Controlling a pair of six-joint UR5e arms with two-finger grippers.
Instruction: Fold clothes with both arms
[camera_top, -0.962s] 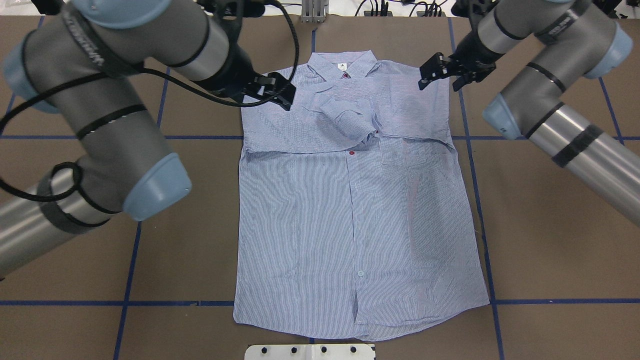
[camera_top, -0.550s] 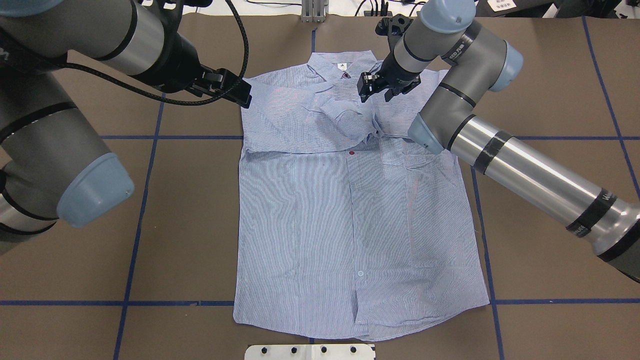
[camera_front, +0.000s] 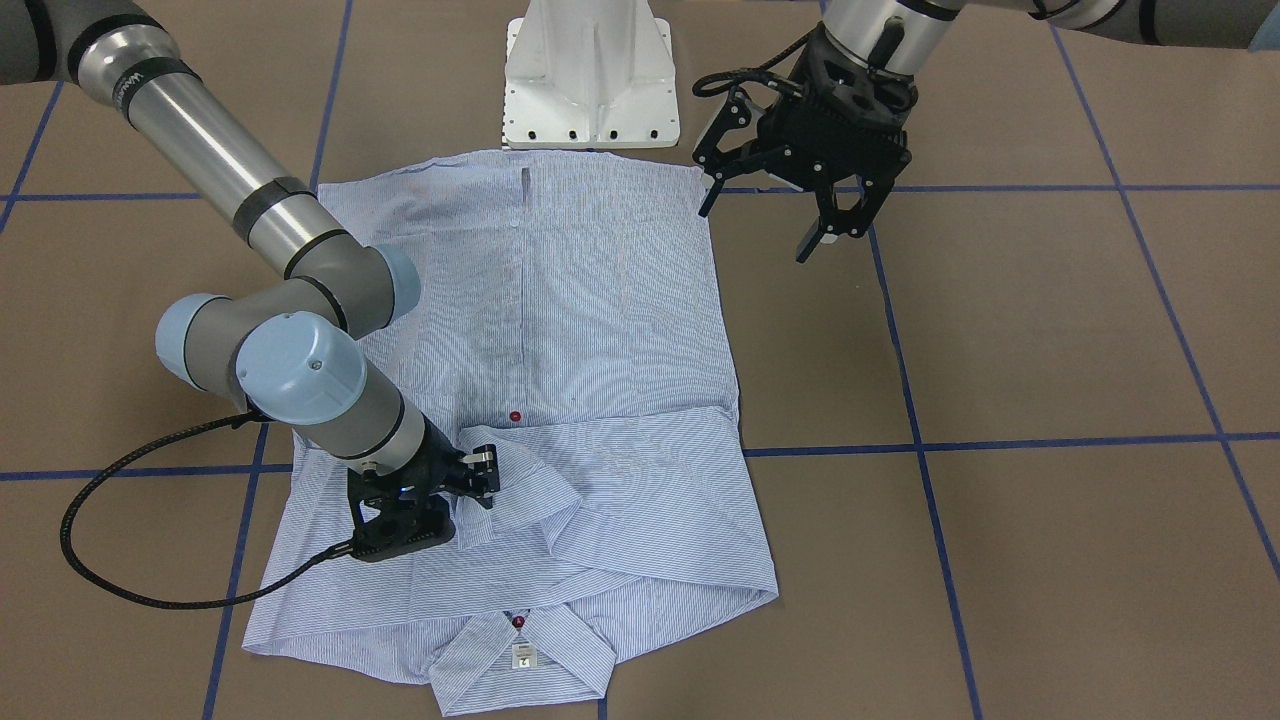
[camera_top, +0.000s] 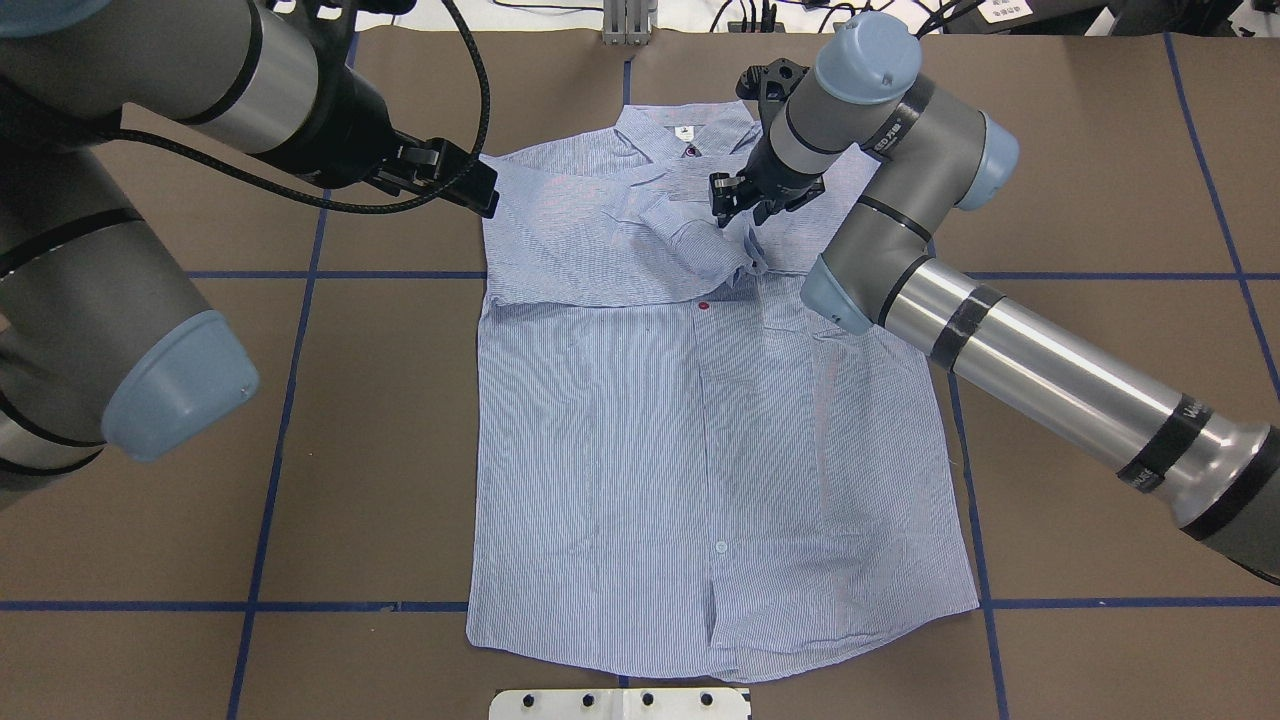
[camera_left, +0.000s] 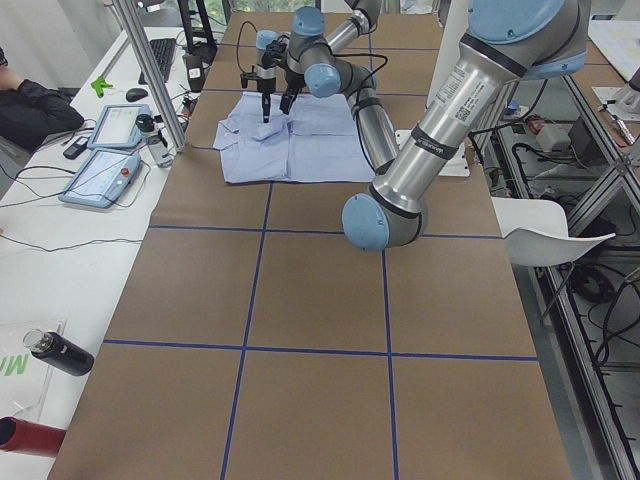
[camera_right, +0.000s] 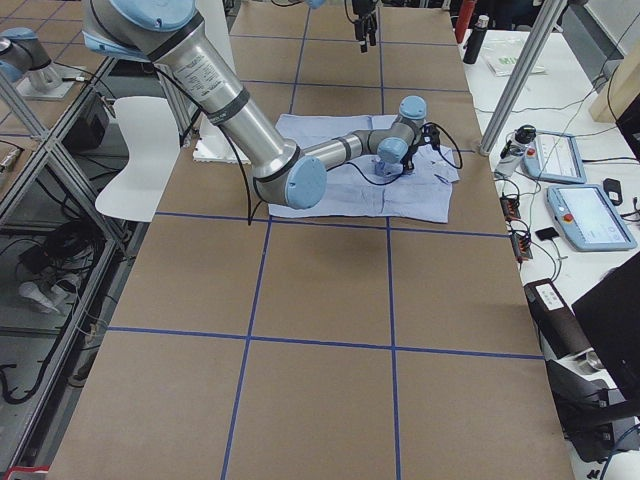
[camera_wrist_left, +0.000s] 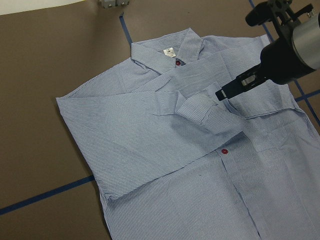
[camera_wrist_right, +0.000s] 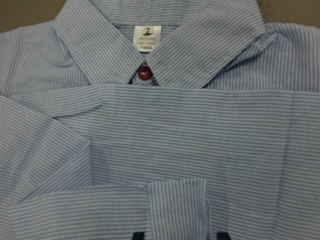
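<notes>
Right hand (camera_top: 735, 222) has dropped lower — jaws spread astride the shirt's (camera_top: 700, 450) folded cuff (camera_wrist_right: 177, 207) — left hand (camera_front: 755, 232) unmoved, wide.

Left arm (camera_top: 250, 60): reached forward, held high.
Left gripper (camera_front: 752, 235): tilted downward, jaws spread wide.
Right arm (camera_top: 1040, 380): stretched forward, wrist bent inward.
Right gripper (camera_top: 735, 212): pointed down, low, jaws parted.

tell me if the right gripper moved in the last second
Yes. In the overhead view the right gripper has swung toward the view's left, from the shirt's shoulder edge to over the folded sleeves, just below the collar.
</notes>
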